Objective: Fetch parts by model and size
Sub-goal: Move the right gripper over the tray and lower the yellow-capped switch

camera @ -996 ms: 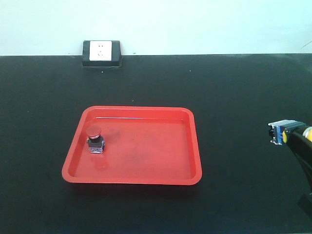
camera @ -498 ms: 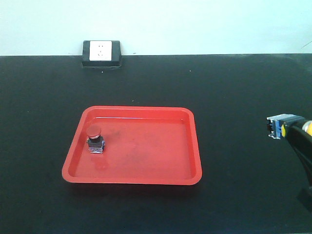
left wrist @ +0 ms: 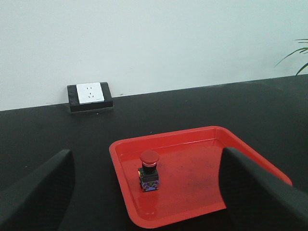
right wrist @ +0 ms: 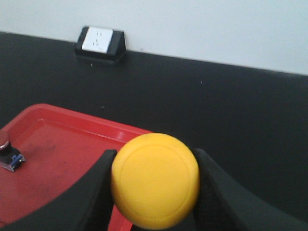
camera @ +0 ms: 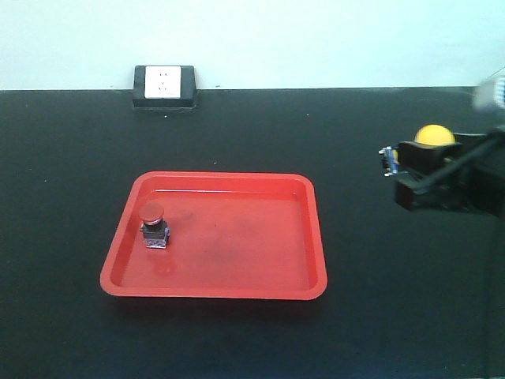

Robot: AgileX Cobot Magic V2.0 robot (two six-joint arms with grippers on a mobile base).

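While gripped by right hand: 1 yellow switch; 1 red switch in tray.

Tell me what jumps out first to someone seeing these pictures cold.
The red tray in the middle of the black table grabs the eye, with a red-capped push-button switch standing upright near its left wall. Next comes the yellow-capped switch, clamped in the right gripper above the table to the right of the tray. A white wall socket sits at the table's far edge.
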